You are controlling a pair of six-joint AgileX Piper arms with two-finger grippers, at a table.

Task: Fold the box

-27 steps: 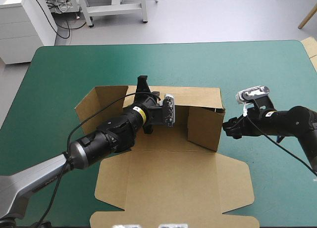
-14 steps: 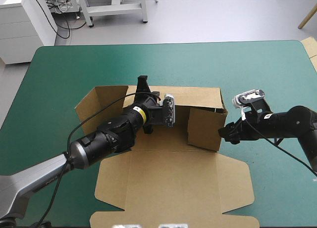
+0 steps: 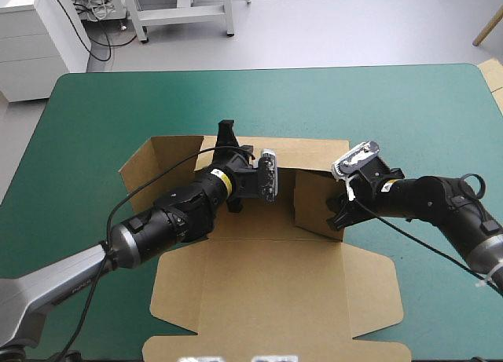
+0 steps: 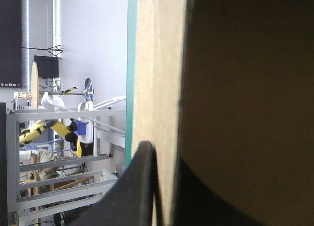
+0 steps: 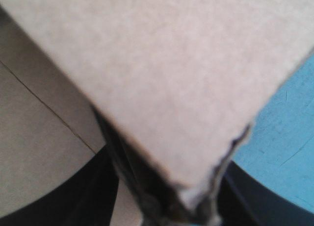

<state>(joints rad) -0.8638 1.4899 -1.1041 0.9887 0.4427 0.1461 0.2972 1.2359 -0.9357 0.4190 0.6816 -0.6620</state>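
Note:
The brown box (image 3: pixel 275 283) lies mid-table with its back wall raised and its wide front panel flat toward the near edge. My left gripper (image 3: pixel 227 134) reaches over the back wall; in the left wrist view the gripper (image 4: pixel 164 196) is shut on the box, the board's edge standing between its black fingers (image 4: pixel 140 187). My right gripper (image 3: pixel 339 218) is at the outer lower corner of the raised right wall (image 3: pixel 318 205), which leans inward. In the right wrist view that gripper (image 5: pixel 169 206) is open, and the wall's corner (image 5: pixel 162 74) sits between its spread fingers.
Bare teal-green cover (image 3: pixel 102 126) surrounds the box on the left, far and right sides. The left side flap (image 3: pixel 145 170) stands angled outward. A pale board edge (image 3: pixel 493 75) shows at the table's far right corner.
My right gripper has moved left from beside the box up against the right wall, which has tipped inward. The left arm has not moved.

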